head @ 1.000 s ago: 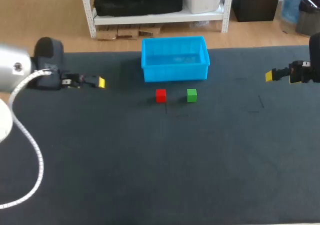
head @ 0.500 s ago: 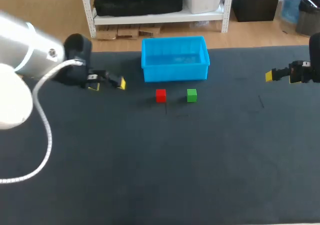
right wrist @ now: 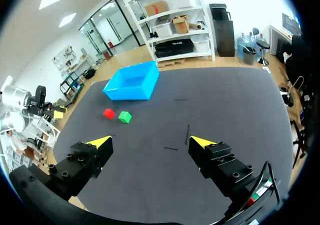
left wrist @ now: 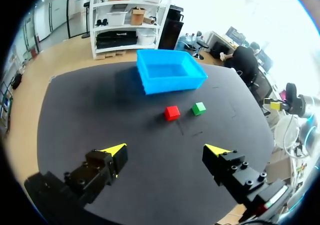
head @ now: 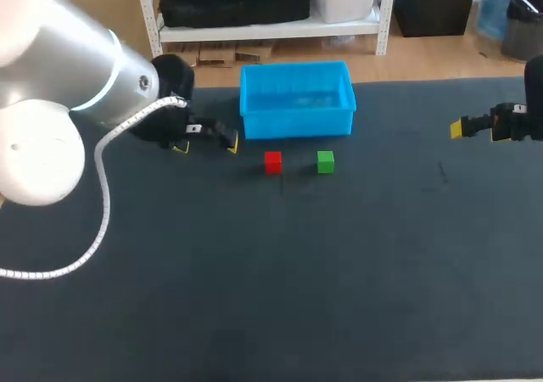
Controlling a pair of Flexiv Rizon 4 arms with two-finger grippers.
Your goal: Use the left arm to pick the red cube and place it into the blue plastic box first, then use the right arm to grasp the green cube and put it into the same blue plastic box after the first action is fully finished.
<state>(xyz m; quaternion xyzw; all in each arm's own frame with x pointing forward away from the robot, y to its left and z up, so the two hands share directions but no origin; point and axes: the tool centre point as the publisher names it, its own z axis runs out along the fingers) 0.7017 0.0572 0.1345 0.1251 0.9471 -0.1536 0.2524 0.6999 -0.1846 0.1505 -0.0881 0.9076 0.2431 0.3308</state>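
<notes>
Left gripper [head: 206, 146] is seen high over the table [head: 254, 297], fingers spread wide, nothing held between them. Just ahead of it the red cube [head: 272, 162] is found on the dark surface, not yet gripped. Right beside that cube, on its far side from the gripper, the green cube [head: 325, 161] is parked with only a small gap between the two. Further off, the blue box [head: 297, 123] looks empty. Well apart, the right gripper [right wrist: 150, 143] is held with fingers apart and empty.

Trouble can be expected from that tight gap: the green cube could be knocked by a wide-set finger, or the red one skewed by an off-centre squeeze.
</notes>
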